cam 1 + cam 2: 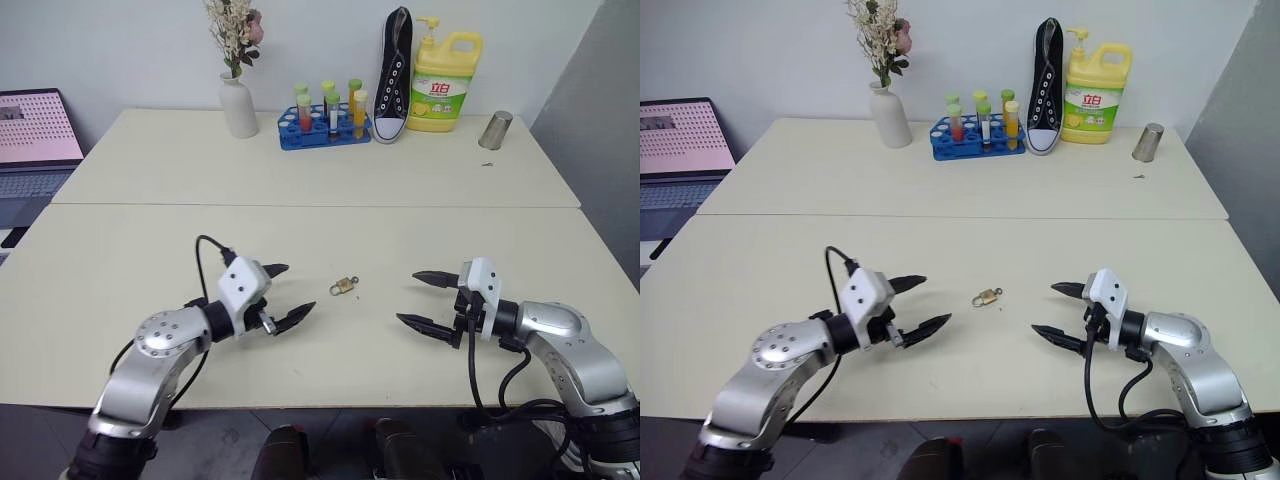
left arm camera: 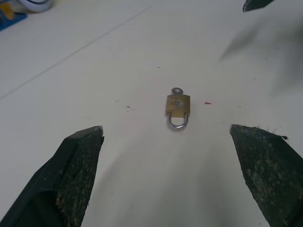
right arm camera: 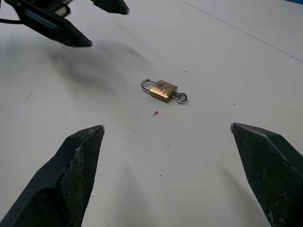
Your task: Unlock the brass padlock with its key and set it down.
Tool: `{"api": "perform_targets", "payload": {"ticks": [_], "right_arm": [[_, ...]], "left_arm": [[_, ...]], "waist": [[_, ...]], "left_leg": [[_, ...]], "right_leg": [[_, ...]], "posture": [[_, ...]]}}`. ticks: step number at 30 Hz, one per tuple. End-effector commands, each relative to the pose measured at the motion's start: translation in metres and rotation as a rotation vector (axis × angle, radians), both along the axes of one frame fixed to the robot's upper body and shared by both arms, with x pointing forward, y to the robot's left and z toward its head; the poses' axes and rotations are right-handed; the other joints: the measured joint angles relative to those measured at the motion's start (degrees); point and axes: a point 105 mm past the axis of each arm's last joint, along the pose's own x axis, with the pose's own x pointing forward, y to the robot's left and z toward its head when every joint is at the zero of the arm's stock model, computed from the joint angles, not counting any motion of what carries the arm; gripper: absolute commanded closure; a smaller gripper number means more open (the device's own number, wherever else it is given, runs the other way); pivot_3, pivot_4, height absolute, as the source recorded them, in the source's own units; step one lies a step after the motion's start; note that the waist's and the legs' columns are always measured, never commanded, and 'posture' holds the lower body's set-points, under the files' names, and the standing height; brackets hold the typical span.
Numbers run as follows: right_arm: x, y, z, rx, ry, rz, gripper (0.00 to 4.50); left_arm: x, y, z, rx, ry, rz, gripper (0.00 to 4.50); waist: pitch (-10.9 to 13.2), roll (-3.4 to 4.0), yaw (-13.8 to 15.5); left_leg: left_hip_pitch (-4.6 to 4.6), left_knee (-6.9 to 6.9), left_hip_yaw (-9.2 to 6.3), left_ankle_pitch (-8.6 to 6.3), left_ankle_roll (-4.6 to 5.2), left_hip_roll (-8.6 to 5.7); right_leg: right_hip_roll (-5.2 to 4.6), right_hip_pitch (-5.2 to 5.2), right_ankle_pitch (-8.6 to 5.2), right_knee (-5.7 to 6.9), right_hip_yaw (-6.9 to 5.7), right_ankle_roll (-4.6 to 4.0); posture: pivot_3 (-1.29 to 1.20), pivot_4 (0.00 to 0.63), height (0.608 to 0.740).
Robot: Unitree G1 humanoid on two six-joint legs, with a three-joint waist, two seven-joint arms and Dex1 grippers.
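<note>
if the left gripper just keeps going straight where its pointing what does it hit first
Probably the brass padlock, lying on the table ahead of the open left gripper; depth is unclear, so it may meet the tabletop first.

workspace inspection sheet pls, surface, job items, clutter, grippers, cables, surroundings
surface: two cream tables pushed together, seam across the middle; a few small specks near the lock.
job's things: brass padlock lying flat on the near table between the grippers, touched by neither; key sticking out of its body, shackle looks closed.
clutter: along the far edge, vase of dried flowers, blue tube rack, black sneaker, yellow detergent bottle, metal cup.
grippers: left gripper open, empty; right gripper open, empty.
cables: black cable looping over the left wrist; black cables hanging from the right wrist.
surroundings: laptop at left, white wall behind.
</note>
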Motion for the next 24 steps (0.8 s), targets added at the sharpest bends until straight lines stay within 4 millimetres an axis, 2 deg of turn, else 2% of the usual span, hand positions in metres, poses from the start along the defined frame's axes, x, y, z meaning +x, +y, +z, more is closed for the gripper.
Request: {"api": "perform_targets", "payload": {"ticks": [1, 4, 8, 12, 17, 24], "right_arm": [[-0.004, 0.003, 0.007, -0.043, -0.011, -0.01, 0.02], [-0.008, 0.005, 0.008, -0.047, -0.005, -0.008, 0.02], [-0.012, 0.007, 0.009, -0.054, -0.007, -0.008, 0.02], [-0.018, 0.007, 0.007, -0.065, 0.005, -0.001, 0.02], [-0.019, 0.008, 0.008, -0.061, 0.003, -0.004, 0.02], [-0.019, 0.008, 0.008, -0.058, 0.005, -0.003, 0.02]], "left_arm": [[0.011, -0.011, -0.004, 0.022, 0.001, -0.019, 0.0], [0.027, -0.024, -0.014, 0.036, 0.022, -0.031, 0.0], [0.037, -0.033, -0.019, 0.039, 0.033, -0.043, 0.0], [0.041, -0.055, -0.023, 0.023, 0.078, -0.117, 0.0], [0.056, -0.059, -0.024, 0.039, 0.067, -0.082, 0.0], [0.054, -0.056, -0.03, 0.075, 0.106, -0.101, 0.0]], "waist": [[0.0, -0.01, 0.01], [0.0, -0.02, 0.08], [0.0, -0.02, -0.07], [0.0, -0.03, 0.08], [0.0, -0.04, 0.05], [-0.01, -0.04, 0.01]], "left_leg": [[0.0, 0.0, 0.0, 0.0, 0.0, 0.0], [-0.02, 0.01, -0.02, 0.0, 0.0, -0.03], [-0.06, 0.04, -0.03, 0.0, 0.0, -0.05], [-0.1, 0.05, -0.09, 0.0, 0.0, -0.07], [-0.09, 0.05, -0.07, 0.0, 0.0, -0.08], [-0.09, 0.05, -0.09, 0.0, 0.0, -0.07]], "right_leg": [[0.01, 0.0, 0.0, 0.0, 0.0, 0.0], [0.03, 0.0, 0.0, 0.0, -0.03, 0.0], [0.19, -0.01, 0.0, -0.01, -0.01, 0.01], [0.2, -0.01, 0.0, -0.02, -0.06, 0.01], [0.21, -0.01, 0.01, 0.01, -0.03, 0.01], [0.25, -0.01, 0.0, 0.0, -0.03, 0.01]], "posture": [[0.0, 0.15, 0.74], [0.0, 0.15, 0.74], [0.0, 0.15, 0.74], [0.0, 0.15, 0.74], [0.0, 0.15, 0.74], [0.0, 0.15, 0.74]]}}
